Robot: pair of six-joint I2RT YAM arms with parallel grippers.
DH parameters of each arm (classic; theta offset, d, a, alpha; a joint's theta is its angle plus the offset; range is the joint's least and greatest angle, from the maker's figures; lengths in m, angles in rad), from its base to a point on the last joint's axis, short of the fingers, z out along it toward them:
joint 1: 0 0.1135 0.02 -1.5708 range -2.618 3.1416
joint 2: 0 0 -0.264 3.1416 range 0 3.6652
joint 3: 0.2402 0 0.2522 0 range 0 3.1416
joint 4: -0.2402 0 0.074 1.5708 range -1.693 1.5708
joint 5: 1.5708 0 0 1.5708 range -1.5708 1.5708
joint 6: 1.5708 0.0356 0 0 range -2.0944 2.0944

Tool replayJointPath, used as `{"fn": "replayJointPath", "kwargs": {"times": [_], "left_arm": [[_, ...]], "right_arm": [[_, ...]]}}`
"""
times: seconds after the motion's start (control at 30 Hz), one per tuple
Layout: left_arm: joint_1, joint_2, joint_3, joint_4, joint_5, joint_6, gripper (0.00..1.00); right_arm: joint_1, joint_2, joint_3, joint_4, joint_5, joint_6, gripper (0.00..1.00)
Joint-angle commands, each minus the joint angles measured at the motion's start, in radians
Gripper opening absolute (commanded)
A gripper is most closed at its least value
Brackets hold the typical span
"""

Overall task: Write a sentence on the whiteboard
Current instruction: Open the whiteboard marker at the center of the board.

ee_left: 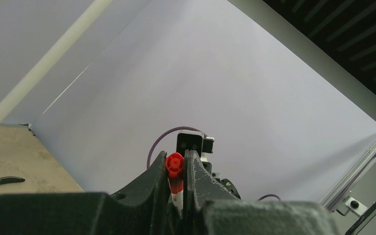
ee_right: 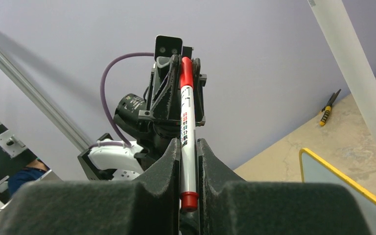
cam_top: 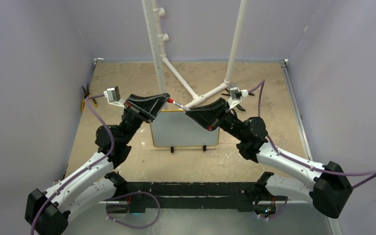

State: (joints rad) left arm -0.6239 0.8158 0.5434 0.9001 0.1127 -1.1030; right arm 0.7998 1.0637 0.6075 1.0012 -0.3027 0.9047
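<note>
- Starting nearest the robot, the whiteboard (cam_top: 183, 132) sits on the tabletop (cam_top: 127, 78) with its two black feet toward the near edge. Its face shows no red writing, so the sentence is not begun.
- Above the board's far edge the two tools meet, and the marker (cam_top: 176, 104) bridges them, held clear of the surface.
- The left tool (cam_top: 165, 100) is clamped shut on the marker's red cap (ee_right: 186, 73).
- The right tool (ee_right: 188, 147) has a finger pressed against each side of the white barrel, close to the short red tail, so it grips the marker too.
- By the look of this, the job stands at the uncapping step. The cap is on, so pulling it off, bringing the tip down to the board and writing every word are all left.
- Farther back, what look like yellow-handled pliers (cam_top: 85, 100) lie by the left wall, and a white pipe frame (cam_top: 159, 49) stands at the rear.
</note>
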Motion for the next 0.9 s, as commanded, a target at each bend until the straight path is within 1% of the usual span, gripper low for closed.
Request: {"fn": "replayJointPath", "kwargs": {"times": [0.0, 0.03, 0.1, 0.17, 0.23, 0.27, 0.4, 0.67, 0.8, 0.83, 0.87], "left_arm": [[-0.001, -0.011, 0.017, -0.009, 0.042, 0.042, 0.0], [-0.001, -0.008, 0.02, -0.008, 0.047, 0.045, 0.04], [-0.002, -0.003, 0.027, -0.011, 0.058, 0.05, 0.19], [-0.001, 0.0, 0.033, -0.028, 0.065, 0.06, 0.31], [-0.001, 0.0, 0.037, -0.052, 0.059, 0.065, 0.4], [-0.001, 0.0, 0.038, -0.062, 0.057, 0.067, 0.42], [-0.001, 0.003, 0.041, -0.058, 0.052, 0.073, 0.46], [-0.002, 0.029, 0.069, -0.011, 0.04, 0.084, 0.51], [-0.001, 0.029, 0.078, -0.009, 0.013, 0.098, 0.5], [-0.001, 0.028, 0.079, -0.008, 0.008, 0.101, 0.49], [-0.001, 0.029, 0.079, -0.007, 0.002, 0.101, 0.45]], "right_arm": [[0.004, -0.031, 0.022, 0.03, 0.057, -0.011, 0.0], [0.004, -0.033, 0.019, 0.03, 0.061, -0.014, 0.0], [0.004, -0.033, 0.015, 0.03, 0.063, -0.016, 0.0], [0.004, -0.033, 0.016, 0.03, 0.062, -0.016, 0.0], [0.005, -0.033, 0.017, 0.032, 0.062, -0.019, 0.0], [0.004, -0.032, 0.017, 0.032, 0.061, -0.02, 0.0], [0.005, -0.024, 0.024, 0.025, 0.053, -0.026, 0.0], [0.005, -0.014, 0.03, -0.009, 0.046, -0.036, 0.0], [0.005, -0.013, 0.03, -0.024, 0.042, -0.04, 0.0], [0.004, -0.013, 0.03, -0.026, 0.041, -0.041, 0.0], [0.005, -0.013, 0.031, -0.03, 0.04, -0.041, 0.0]]}}
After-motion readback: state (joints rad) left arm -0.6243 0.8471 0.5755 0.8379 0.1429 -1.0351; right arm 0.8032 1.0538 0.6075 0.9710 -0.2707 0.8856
